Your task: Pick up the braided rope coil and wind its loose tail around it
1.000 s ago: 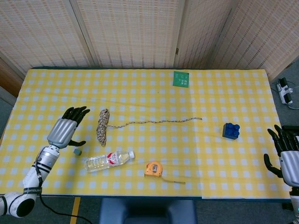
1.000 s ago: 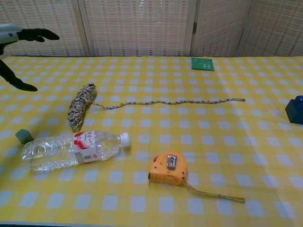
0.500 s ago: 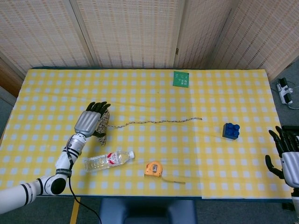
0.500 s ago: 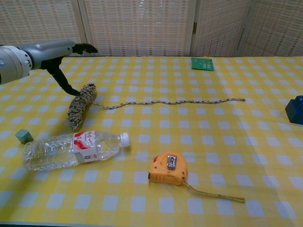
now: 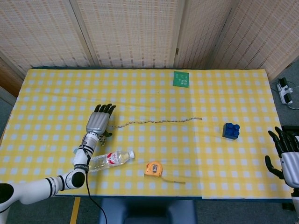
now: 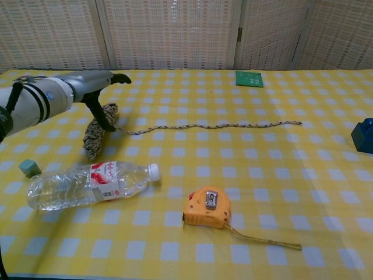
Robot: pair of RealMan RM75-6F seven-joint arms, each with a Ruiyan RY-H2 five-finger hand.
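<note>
At left-centre of the chest view the left hand [image 6: 96, 87] hovers unclenched, grasping nothing, directly over the rope coil [image 6: 96, 133], whose long axis slants toward lower left, tail [image 6: 210, 125] trailing right.

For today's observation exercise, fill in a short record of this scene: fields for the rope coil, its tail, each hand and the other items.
rope coil: lies on the table, mostly under the left hand; visible at
loose tail: stretched out to the right, unwound
left hand: over the coil; grasp cannot be judged
right hand: at the table's edge, fingers apart, holding nothing
other items: water bottle, tape measure, blue block, green board
</note>
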